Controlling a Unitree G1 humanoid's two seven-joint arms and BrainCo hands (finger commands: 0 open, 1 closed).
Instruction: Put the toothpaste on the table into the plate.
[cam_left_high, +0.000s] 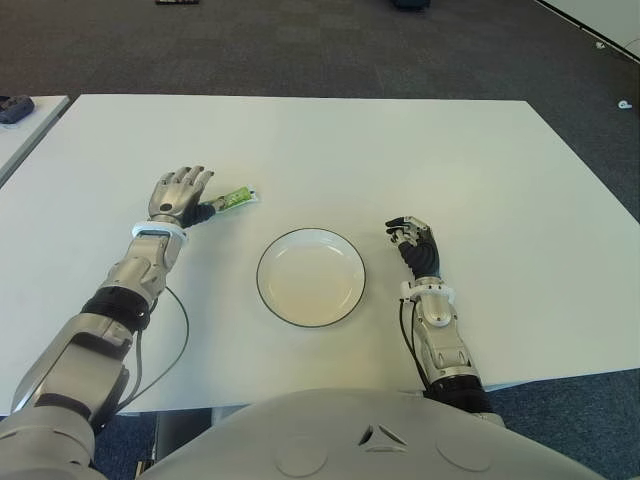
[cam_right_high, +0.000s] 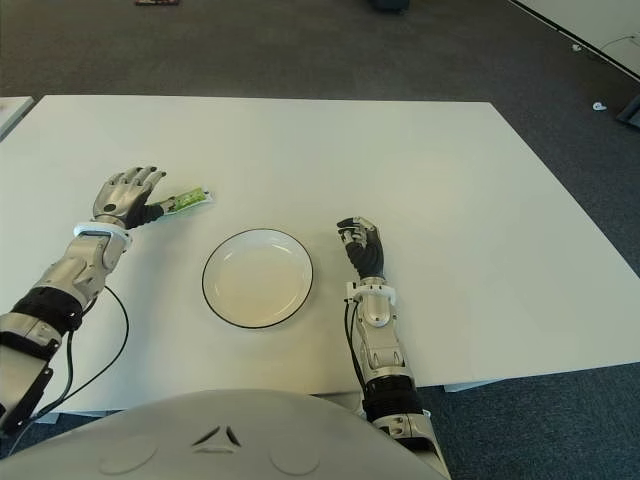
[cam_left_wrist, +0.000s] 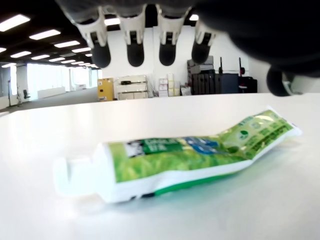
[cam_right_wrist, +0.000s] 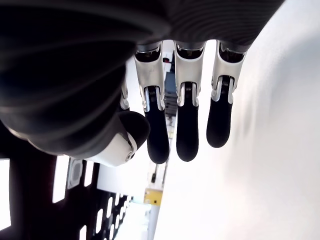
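Observation:
A green and white toothpaste tube (cam_left_high: 234, 199) lies flat on the white table (cam_left_high: 330, 140), left of and beyond the plate (cam_left_high: 311, 277). The plate is white with a dark rim and holds nothing. My left hand (cam_left_high: 180, 196) hovers just left of the tube with its fingers spread, holding nothing. In the left wrist view the toothpaste tube (cam_left_wrist: 190, 159) lies below the fingertips (cam_left_wrist: 135, 52), cap end nearest, apart from them. My right hand (cam_left_high: 413, 238) shows to the right of the plate, fingers loosely curled and holding nothing.
A second white table (cam_left_high: 25, 125) with a dark object (cam_left_high: 15, 108) on it stands at the far left. Dark carpet (cam_left_high: 330, 45) surrounds the table. A cable (cam_left_high: 165, 340) hangs from my left forearm over the table's front edge.

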